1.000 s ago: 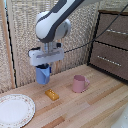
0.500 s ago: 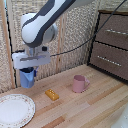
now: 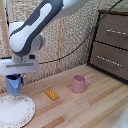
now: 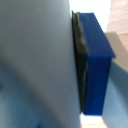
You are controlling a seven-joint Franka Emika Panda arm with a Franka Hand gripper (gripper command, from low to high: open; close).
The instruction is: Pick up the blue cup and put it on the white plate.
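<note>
The blue cup (image 3: 13,85) hangs in the air, held by my gripper (image 3: 15,79), which is shut on it. It sits just above the far edge of the white plate (image 3: 15,111), at the exterior view's left. The plate is round with a speckled rim and lies on the wooden table. In the wrist view the cup's pale blue wall (image 4: 35,60) fills most of the picture, pressed against a dark blue finger pad (image 4: 95,65). The cup's handle cannot be made out.
A pink mug (image 3: 78,83) stands on the table toward the exterior view's right. A small yellow block (image 3: 52,94) lies between it and the plate. A wooden drawer unit (image 3: 112,45) stands at the right, and a wicker screen backs the table.
The arm has carried the blue cup toward the exterior view's left, from near the yellow block to above the plate's edge. The pink mug and the block have stayed put.
</note>
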